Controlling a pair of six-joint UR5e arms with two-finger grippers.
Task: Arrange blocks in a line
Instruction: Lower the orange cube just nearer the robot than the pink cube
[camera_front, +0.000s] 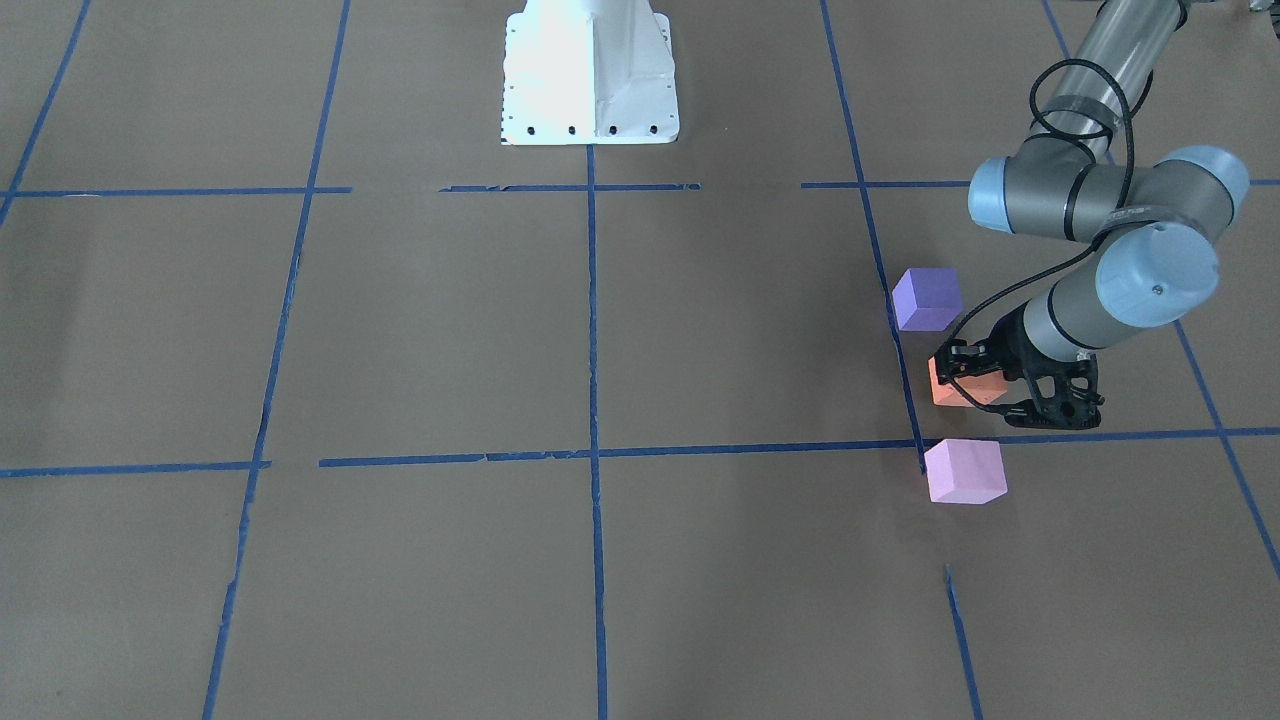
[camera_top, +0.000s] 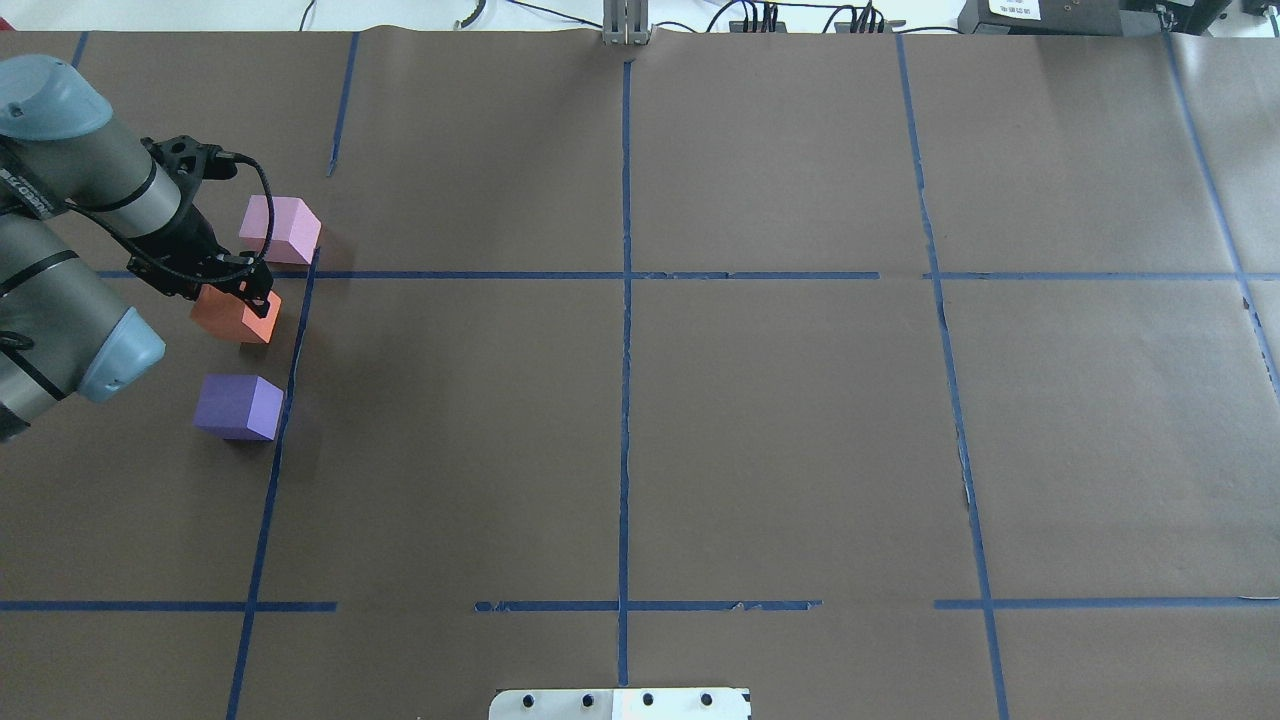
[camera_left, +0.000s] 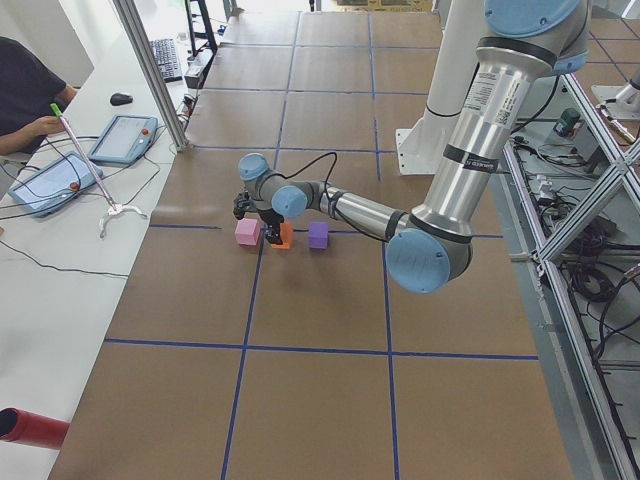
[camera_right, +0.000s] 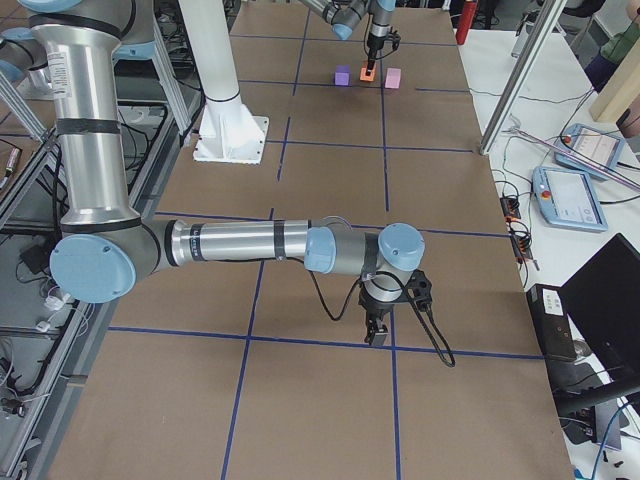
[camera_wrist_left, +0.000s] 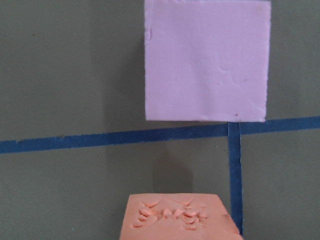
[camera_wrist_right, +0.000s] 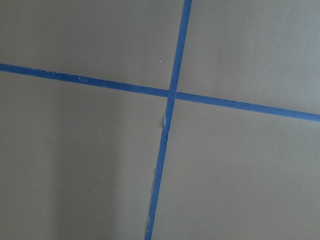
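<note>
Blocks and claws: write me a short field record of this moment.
Row order, robot outward: purple block, orange block, pink block
Spacing: all three apart, with gaps between
Alignment: roughly straight beside a blue tape line
Left claw: fingers on either side of the orange block; whether it grips cannot be told
Right claw: low over the table, far from the blocks; open or shut cannot be told

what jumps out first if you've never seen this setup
Three small cubes in a row beside a blue tape line on the robot's left side: purple block, orange block, pink block. The left gripper straddles the orange block, the middle one; whether it grips is unclear.
</note>
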